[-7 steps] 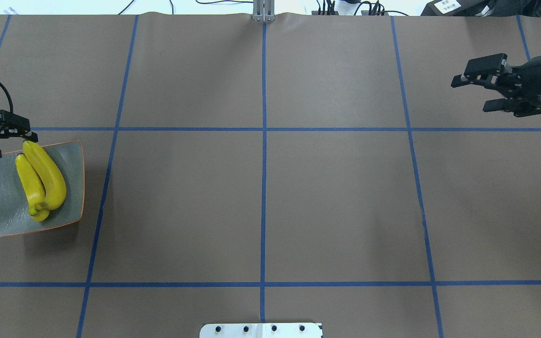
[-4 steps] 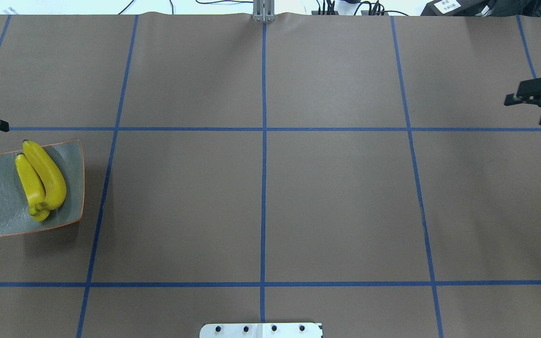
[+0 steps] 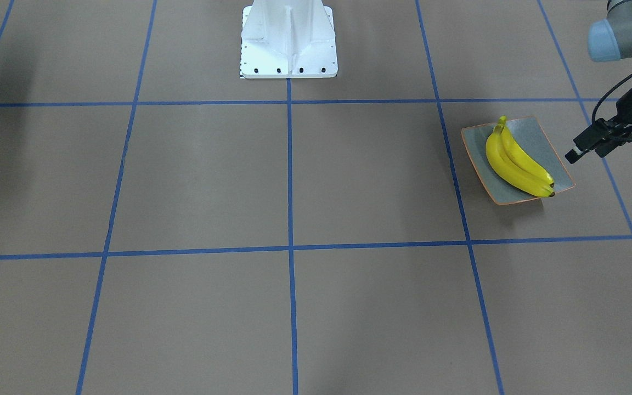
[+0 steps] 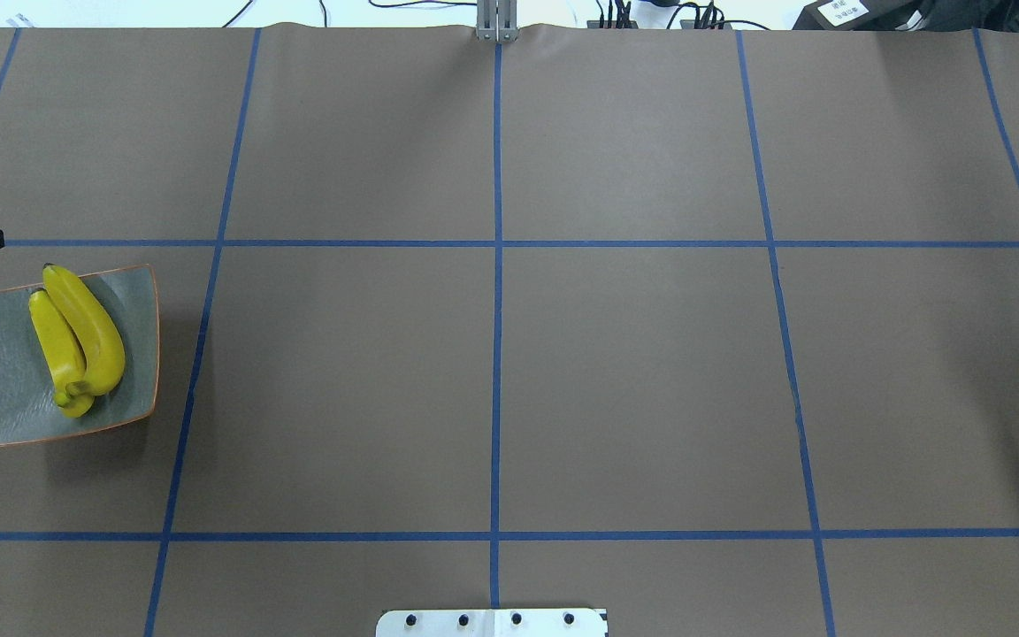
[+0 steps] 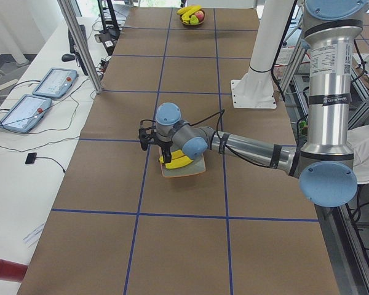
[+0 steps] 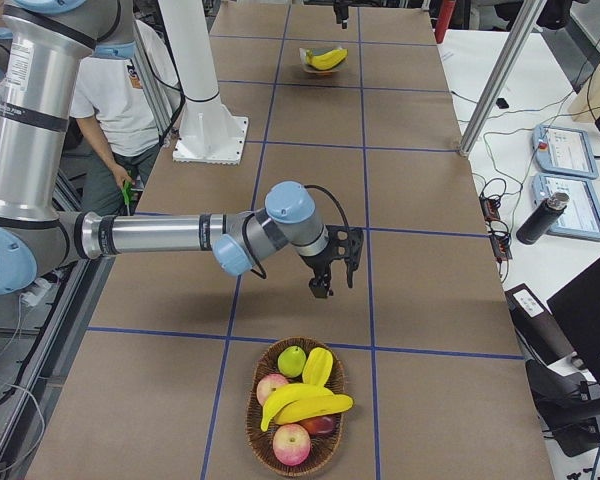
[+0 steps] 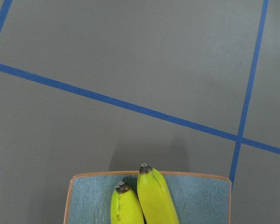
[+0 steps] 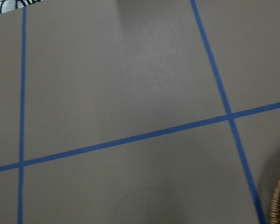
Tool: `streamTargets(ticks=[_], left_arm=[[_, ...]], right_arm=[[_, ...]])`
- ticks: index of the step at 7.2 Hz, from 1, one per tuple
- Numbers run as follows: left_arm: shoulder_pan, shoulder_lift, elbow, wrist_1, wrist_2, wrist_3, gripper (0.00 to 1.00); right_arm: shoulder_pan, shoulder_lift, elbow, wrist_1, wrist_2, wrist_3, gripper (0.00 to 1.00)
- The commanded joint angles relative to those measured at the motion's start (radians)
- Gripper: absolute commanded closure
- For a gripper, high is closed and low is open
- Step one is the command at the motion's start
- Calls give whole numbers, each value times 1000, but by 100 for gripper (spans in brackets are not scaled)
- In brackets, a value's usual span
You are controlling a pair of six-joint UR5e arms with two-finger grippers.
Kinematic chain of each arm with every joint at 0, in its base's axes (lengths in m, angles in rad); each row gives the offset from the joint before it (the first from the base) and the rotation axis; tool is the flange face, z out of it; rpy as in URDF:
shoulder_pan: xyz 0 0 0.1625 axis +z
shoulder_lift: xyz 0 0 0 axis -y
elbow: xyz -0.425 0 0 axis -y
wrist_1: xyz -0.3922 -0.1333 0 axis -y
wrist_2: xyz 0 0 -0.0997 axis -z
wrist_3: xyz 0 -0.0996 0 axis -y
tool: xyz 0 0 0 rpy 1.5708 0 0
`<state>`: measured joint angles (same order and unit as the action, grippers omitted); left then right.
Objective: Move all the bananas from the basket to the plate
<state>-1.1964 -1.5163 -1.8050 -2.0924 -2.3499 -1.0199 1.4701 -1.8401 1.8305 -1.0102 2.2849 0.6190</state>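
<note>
Exterior right view: at the near end of the gridded surface, the basket was seen holding two bananas among other fruit. At the far end, two further bananas were laid on the plate. The left pincer was held beside the plate, the right pincer near the basket; both were open.

yellow bananas; speckled grey-green plate, orange rim; brown table, blue grid.
</note>
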Motion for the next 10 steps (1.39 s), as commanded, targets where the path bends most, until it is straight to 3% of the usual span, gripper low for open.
streamTargets(ticks=[1,2,3,6,8,10], left_arm=[[1,2,-1,0,0,0,0],[1,2,-1,0,0,0,0],[1,4,-1,0,1,-2,0],[3,-1,-2,0,1,-9,0],[3,-2,-2,0,1,-11,0],[3,5,-16,0,1,-11,0]], right_arm=[[56,-60,-63,-2,-61,-310,0],[55,-97,-60,-2,-179,-428,0],[55,-112,-68,-13,-230,-613,0],[53,-143,-155,-5,-265,-955,0],[8,-139,-172,-13,-291,-1013,1],[-80,-136,-187,-13,-346,-1042,20]])
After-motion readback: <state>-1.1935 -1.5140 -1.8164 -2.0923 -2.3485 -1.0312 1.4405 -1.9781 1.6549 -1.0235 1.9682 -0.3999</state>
